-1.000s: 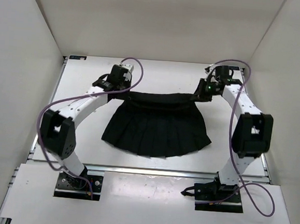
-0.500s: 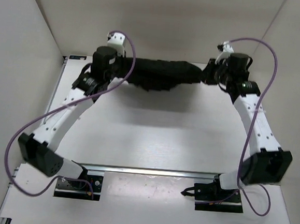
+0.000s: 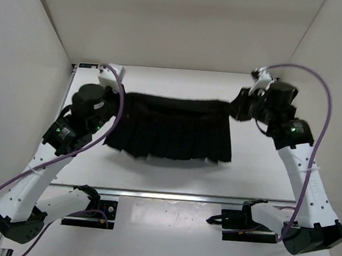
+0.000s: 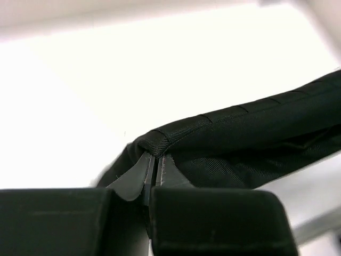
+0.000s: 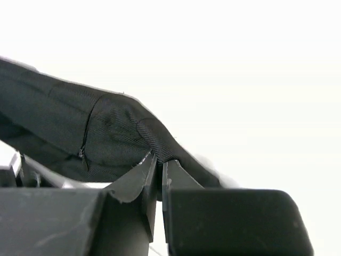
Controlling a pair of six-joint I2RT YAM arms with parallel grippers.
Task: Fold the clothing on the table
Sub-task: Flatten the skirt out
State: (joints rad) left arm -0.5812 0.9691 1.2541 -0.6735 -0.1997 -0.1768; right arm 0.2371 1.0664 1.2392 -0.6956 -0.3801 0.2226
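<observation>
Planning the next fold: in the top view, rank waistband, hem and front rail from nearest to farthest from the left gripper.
1. The waistband: left end pinched in the left gripper.
2. The hem: lower edge, between waistband and rail.
3. The front rail: nearest the camera, past the hem.

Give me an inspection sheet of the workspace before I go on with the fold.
Surface: white table, metal rail at its near edge.
Job's things: black pleated skirt, waistband stretched between both arms, hem toward their bases.
Clutter: nothing seen.
Pincers: left pincer shut on one waistband end; right pincer shut on the other.
Cables: purple cables loop from both wrists.
Surroundings: white walls on three sides.
</observation>
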